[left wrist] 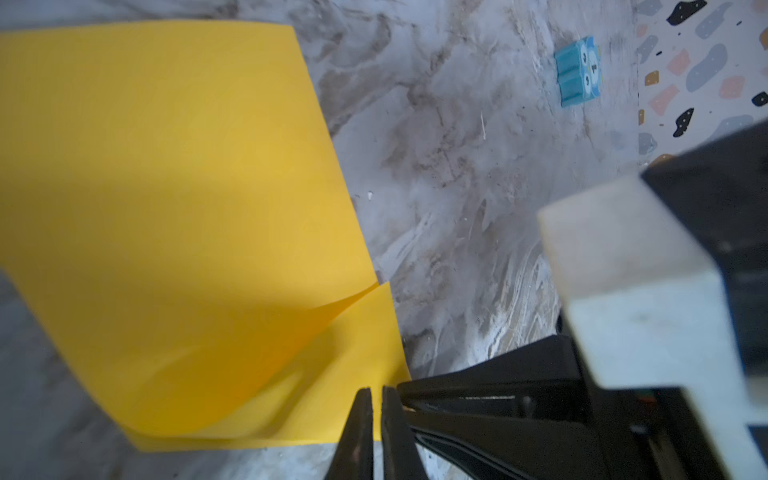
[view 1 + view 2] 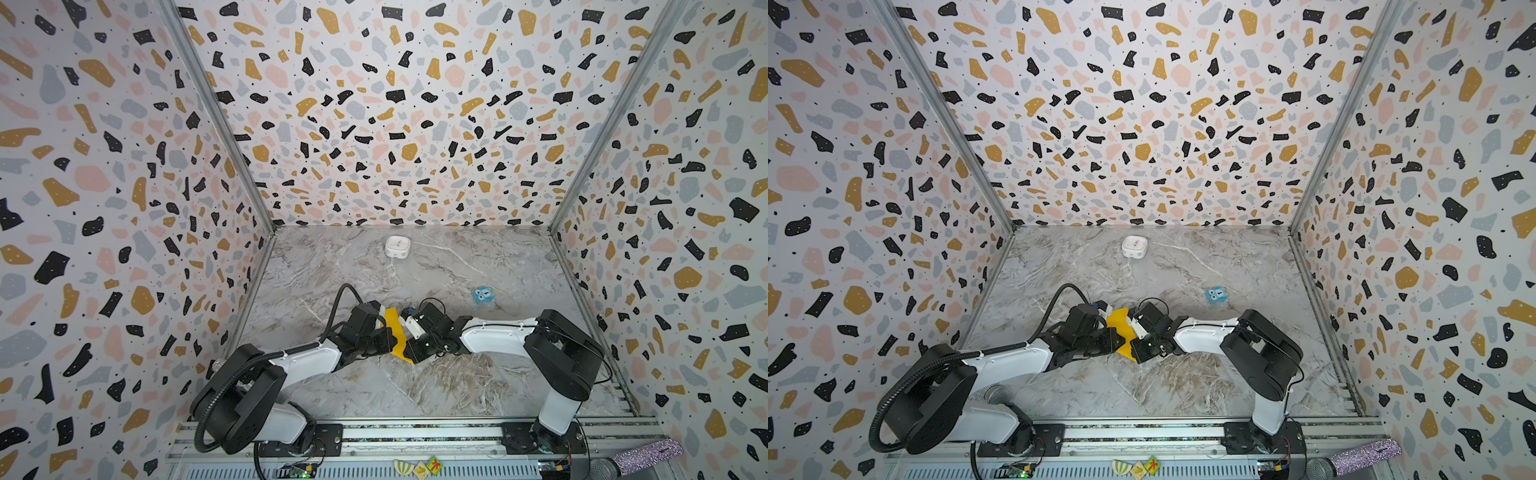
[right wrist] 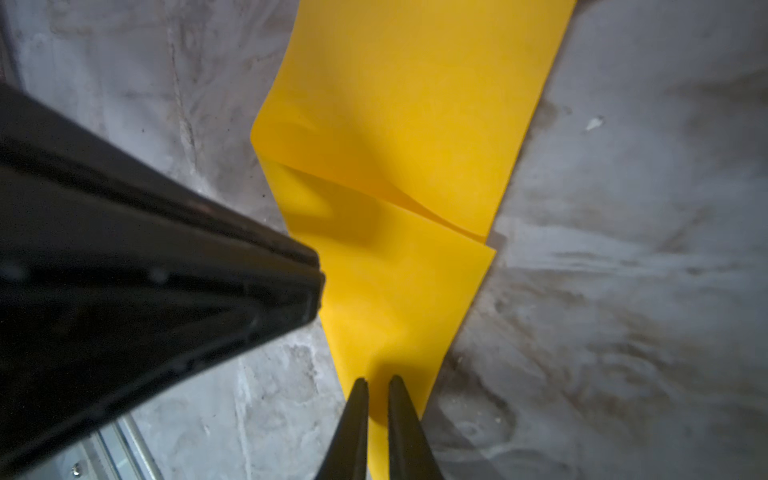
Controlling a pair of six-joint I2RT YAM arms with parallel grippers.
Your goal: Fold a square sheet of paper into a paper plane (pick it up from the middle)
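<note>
At the middle of the table (image 2: pixel 457 386), between the two arms: the square sheet of paper (image 2: pixel 391 322), bright yellow-orange, doubled over on itself in a loose half-fold. Not pressed flat: upper layer bowed up off the lower one, a soft rounded bend along one side, free edges nearly matched on the opposite side, upper edge set slightly back.

Flanked on the left by the left gripper (image 1: pixel 377 390), jaws shut to a hairline slit, tips at a corner of the lower layer. Impossible to tell whether pinching that corner or only pressing on it.

Flanked on the right by the right gripper (image 3: pixel 377 380), jaws all but closed as well, yellow showing through the thin gap. Grip or mere contact likewise unclear. In both top views, tips of the two nearly meeting toward the near part of the sheet.

Farther back and to the right, well apart from the paper, a small blue cube with eyes (image 2: pixel 482 296). Far back on the table, a white rounded box (image 2: pixel 397 247).
</note>
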